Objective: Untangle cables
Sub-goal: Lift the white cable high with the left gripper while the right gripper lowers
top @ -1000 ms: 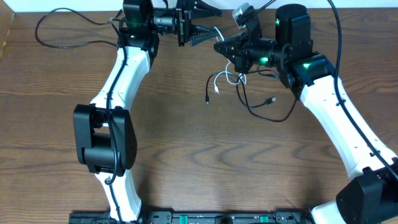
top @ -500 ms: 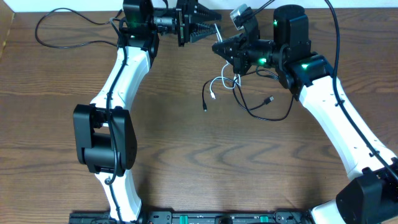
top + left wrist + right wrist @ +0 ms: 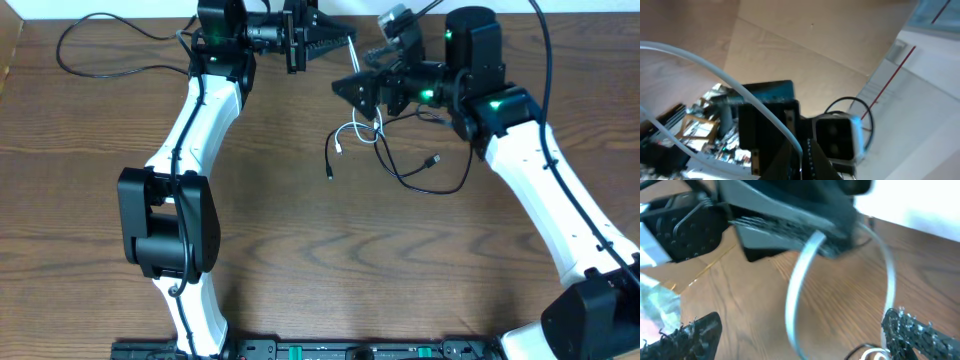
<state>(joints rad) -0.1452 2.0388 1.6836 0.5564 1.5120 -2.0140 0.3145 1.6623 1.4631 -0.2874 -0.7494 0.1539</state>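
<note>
At the far edge of the counter (image 3: pixel 300 250), the left pincer (image 3: pixel 345 40) is clamped on the white cable (image 3: pixel 352 128), its middle raised. The right pincer (image 3: pixel 800 322) stands wide, holding nothing. The black cables (image 3: pixel 400 170) lie looped through the white below. Separation judged barely begun. No legible markings.

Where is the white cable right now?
Overhead view, far side, right of centre: the white cable is pinched in the shut left hand and hangs down to a loop on the table beside the black cables.
</note>
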